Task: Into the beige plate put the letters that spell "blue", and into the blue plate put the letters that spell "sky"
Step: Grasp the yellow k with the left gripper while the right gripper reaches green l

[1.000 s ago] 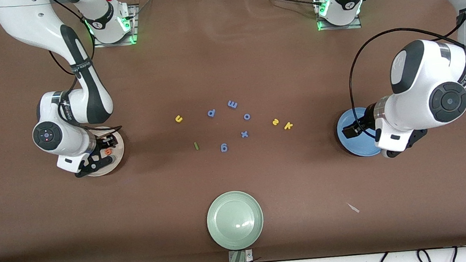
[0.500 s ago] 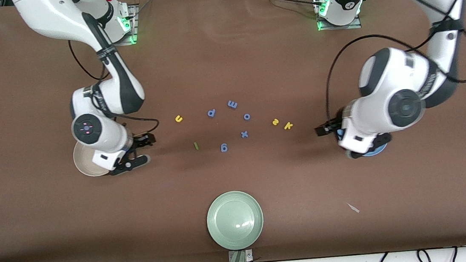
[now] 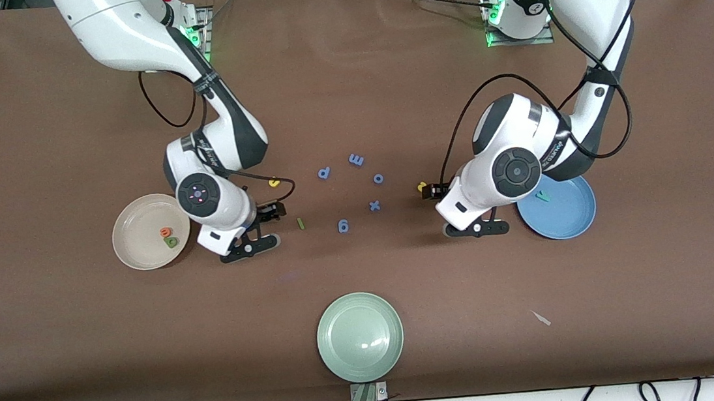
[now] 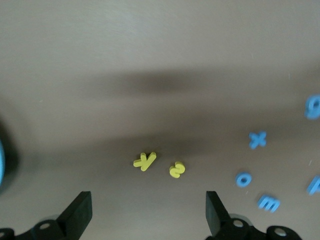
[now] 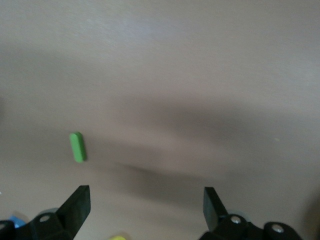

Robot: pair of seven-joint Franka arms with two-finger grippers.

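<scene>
Beige plate [image 3: 139, 248] toward the right arm's end of the table [image 3: 48, 322], holding orange e [image 3: 165, 232] and green b [image 3: 171, 242]. Right pincer [image 3: 264, 226] spread, empty, above the table beside green l [image 3: 300, 223]; yellow u [image 3: 274, 182] close by. Blue letters [image 3: 356, 187] mid-table. Green plate [image 3: 360, 337] nearest the camera. Left pincer [image 3: 456, 210] spread, empty, over yellow s [image 4: 177, 169] and k [image 4: 145, 160]. Blue plate [image 3: 568, 216] holding teal y [image 3: 542, 196]. "FRANKA" partly legible along forearms.
</scene>
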